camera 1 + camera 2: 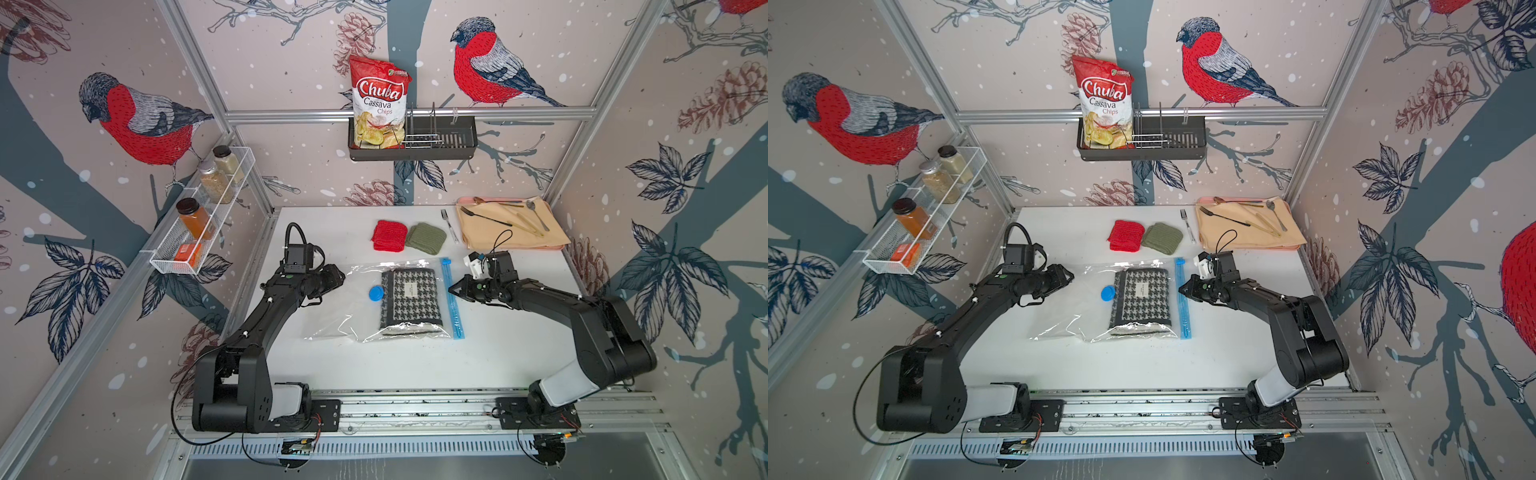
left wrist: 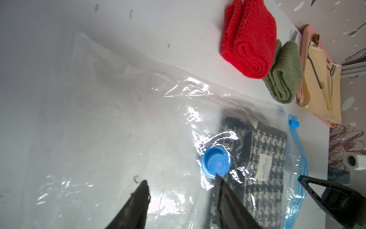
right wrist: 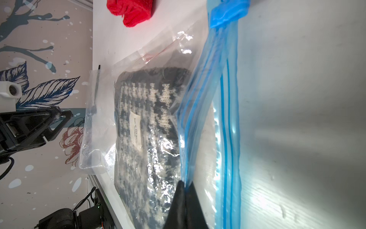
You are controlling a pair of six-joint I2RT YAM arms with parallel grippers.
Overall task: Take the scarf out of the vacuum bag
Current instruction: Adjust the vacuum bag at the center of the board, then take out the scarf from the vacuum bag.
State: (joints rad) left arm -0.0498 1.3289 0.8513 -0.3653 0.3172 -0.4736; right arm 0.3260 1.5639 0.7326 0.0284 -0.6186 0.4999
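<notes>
Clear plastic vacuum bag [image 1: 332,320] holds black-and-white houndstooth scarf [image 1: 409,299]; right fingers [image 3: 177,204] clamped on blue zip strip [image 3: 229,99], left fingers [image 2: 136,204] apart

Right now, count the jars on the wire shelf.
3: a pale jar at the far end, a tan jar beside it, an orange jar nearer. None seems hidden.

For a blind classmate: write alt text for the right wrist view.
The right gripper is shut on the blue zip edge of the clear vacuum bag, with the houndstooth scarf inside. A red knit piece lies beyond.
</notes>
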